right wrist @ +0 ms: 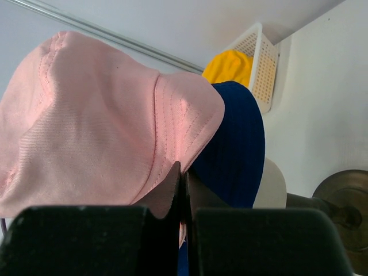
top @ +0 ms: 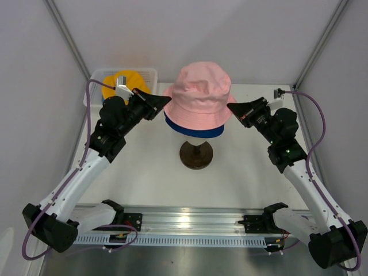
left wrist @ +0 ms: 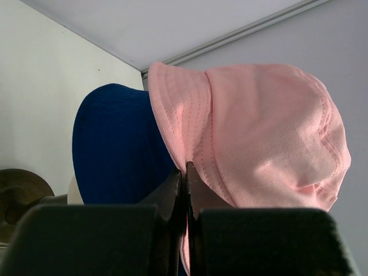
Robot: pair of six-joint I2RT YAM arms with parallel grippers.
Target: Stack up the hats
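Observation:
The pink hat [top: 198, 95] sits over the dark blue hat [top: 195, 130] on the cream mannequin head, whose dark stand [top: 196, 154] shows below. My left gripper [top: 168, 100] is shut on the pink hat's left brim [left wrist: 172, 132]. My right gripper [top: 230, 107] is shut on its right brim [right wrist: 184, 123]. The dark blue hat shows under the pink one in both wrist views [left wrist: 115, 144] [right wrist: 236, 138]. The yellow-orange hat [top: 127, 80] lies in the white mesh basket [top: 150, 75] at the back left; it also shows in the right wrist view [right wrist: 230, 66]. The light blue hat is out of view.
The white basket [right wrist: 259, 63] stands at the back left corner against the wall. White enclosure walls close in on the left, back and right. A metal rail [top: 184, 221] runs along the near edge between the arm bases.

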